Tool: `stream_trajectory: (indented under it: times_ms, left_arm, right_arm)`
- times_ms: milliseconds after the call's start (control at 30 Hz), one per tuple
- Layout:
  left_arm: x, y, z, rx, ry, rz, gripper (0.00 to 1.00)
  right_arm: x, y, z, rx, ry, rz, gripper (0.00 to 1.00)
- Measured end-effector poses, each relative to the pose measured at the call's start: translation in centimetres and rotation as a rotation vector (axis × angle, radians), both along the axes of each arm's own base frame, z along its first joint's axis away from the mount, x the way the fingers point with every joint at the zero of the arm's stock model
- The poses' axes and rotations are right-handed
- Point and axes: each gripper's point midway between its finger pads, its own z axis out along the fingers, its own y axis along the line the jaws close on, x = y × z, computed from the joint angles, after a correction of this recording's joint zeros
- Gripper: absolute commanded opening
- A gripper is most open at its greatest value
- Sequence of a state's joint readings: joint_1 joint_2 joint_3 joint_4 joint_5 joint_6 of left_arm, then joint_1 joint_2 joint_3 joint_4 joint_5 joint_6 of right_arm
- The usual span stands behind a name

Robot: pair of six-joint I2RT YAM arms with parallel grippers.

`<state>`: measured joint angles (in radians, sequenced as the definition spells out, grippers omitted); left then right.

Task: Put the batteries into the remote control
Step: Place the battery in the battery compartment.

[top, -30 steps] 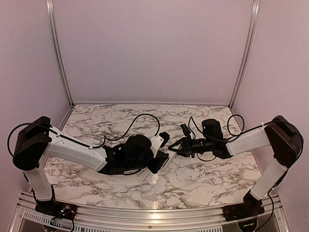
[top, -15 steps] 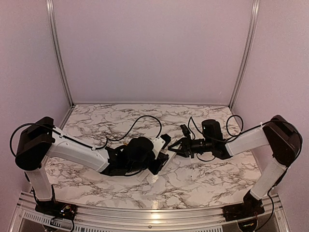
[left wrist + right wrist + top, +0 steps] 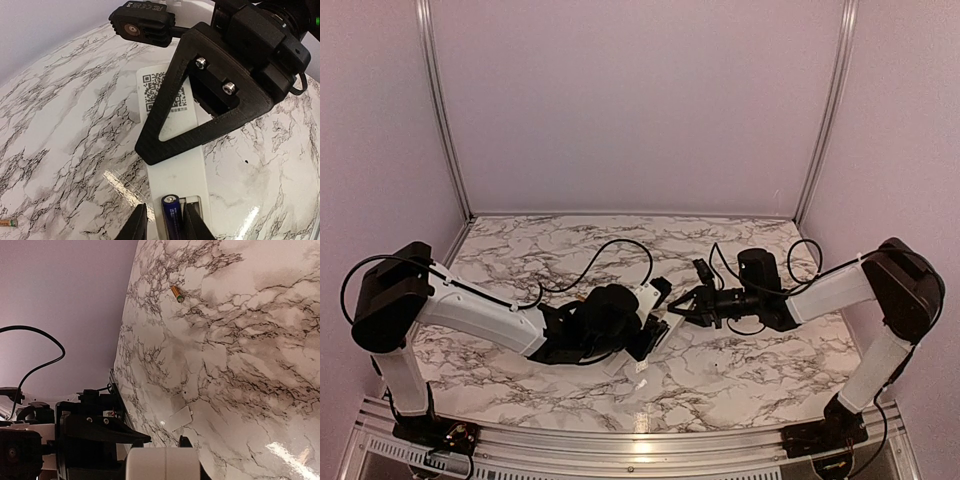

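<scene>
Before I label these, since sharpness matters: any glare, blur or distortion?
Left wrist: fisheye curves the table, glare streak beside the remote, battery sharp. Right wrist: glare bottom right, foreground blurred. Top external: even light, glare spot on the front rail.

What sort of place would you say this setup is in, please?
Probably a robotics lab test cell: a marble-patterned tabletop, plain pale walls framed by aluminium posts, and two robot arms bolted at its near edge.

White arms point(image 3: 480, 315) w/ blk joints, blk cables point(image 3: 625, 241), 2 silver screws point(image 3: 229, 87)
</scene>
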<state>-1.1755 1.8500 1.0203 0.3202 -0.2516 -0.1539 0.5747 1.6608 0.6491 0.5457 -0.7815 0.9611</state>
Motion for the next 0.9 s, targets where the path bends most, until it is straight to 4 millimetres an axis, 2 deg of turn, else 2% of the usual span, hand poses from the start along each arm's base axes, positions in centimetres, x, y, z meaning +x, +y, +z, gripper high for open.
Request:
stream_trajectory:
  times_ms: [300,700,900]
  left_arm:
    - [0.1,0.5,-0.5,0.027,0.002,0.019,0.31]
    - [-0.2,1.0,-1.4,0.059,0.033,0.016,0.54]
    - [-0.4,1.0,0.1,0.031,0.037,-0.004,0.67]
  right_arm:
    - [0.0,0.0,0.0,0.0,-0.006,0.0,0.0]
    - [-0.1,0.0,-0.1,-0.007,-0.012,0.008,0.0]
    - [-0.3,-0.1,-0.6,-0.027,-0.014,0.02,0.0]
